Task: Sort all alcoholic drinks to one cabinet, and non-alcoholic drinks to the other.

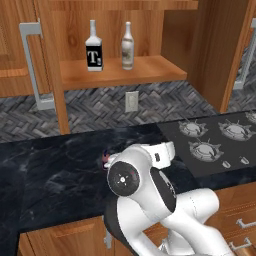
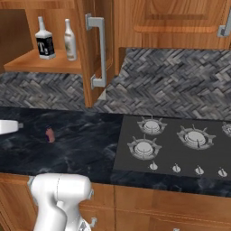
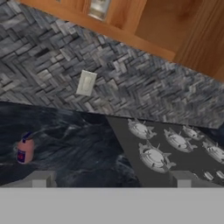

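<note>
Two alcoholic drinks stand side by side on the open cabinet's shelf: a square clear bottle with a black "T" label (image 1: 94,49) (image 2: 45,41) and a slim cream-white bottle (image 1: 127,47) (image 2: 69,40). A small pink-purple bottle with a dark cap (image 3: 25,150) (image 2: 49,134) stands on the black counter, and in the left base view it peeks out (image 1: 105,157) from behind the arm. My gripper (image 3: 111,180) hangs over the counter, open and empty. Its fingertips (image 3: 39,179) are far apart, and the pink bottle is ahead of the left one.
A gas hob (image 1: 215,140) (image 2: 171,144) (image 3: 166,148) is set into the counter on the right. The cabinet door (image 2: 92,49) stands open, its handle (image 1: 30,65) sticking out. A wall outlet (image 1: 131,101) (image 3: 85,82) sits on the tiled backsplash. My arm (image 1: 142,185) blocks the counter's front.
</note>
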You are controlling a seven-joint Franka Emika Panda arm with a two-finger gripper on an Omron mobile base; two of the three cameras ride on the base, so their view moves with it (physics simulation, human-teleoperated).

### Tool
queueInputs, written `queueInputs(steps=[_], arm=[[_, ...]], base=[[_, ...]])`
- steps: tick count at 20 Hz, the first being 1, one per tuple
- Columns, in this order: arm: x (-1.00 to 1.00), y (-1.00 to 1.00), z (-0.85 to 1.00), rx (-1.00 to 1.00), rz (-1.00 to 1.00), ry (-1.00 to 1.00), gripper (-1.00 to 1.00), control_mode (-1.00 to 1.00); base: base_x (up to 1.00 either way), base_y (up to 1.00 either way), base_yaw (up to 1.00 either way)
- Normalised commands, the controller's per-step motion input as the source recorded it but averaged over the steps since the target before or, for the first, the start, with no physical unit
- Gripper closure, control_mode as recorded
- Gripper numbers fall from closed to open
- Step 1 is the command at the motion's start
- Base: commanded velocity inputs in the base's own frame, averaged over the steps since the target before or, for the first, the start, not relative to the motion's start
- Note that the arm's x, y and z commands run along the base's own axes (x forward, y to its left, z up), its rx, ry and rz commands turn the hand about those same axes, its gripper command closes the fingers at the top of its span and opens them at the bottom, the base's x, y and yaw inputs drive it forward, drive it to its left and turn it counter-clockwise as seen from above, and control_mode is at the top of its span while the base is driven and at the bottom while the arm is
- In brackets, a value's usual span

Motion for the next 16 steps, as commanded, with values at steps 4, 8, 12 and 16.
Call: queueInputs(steps=[4, 8, 12, 16], arm=[[0.04, 0.11, -0.24, 0.01, 0.0, 0.0, -1.0, -1.0], [0.08, 0.03, -0.32, 0.04, 0.0, 0.0, -1.0, -1.0], [0.13, 0.0, -0.3, 0.07, 0.0, 0.0, -1.0, -1.0], [0.21, 0.01, -0.29, 0.05, 0.0, 0.0, -1.0, -1.0]], base=[[0.0, 0.0, 0.0], [0.0, 0.0, 0.0], [0.0, 0.0, 0.0], [0.0, 0.0, 0.0]])
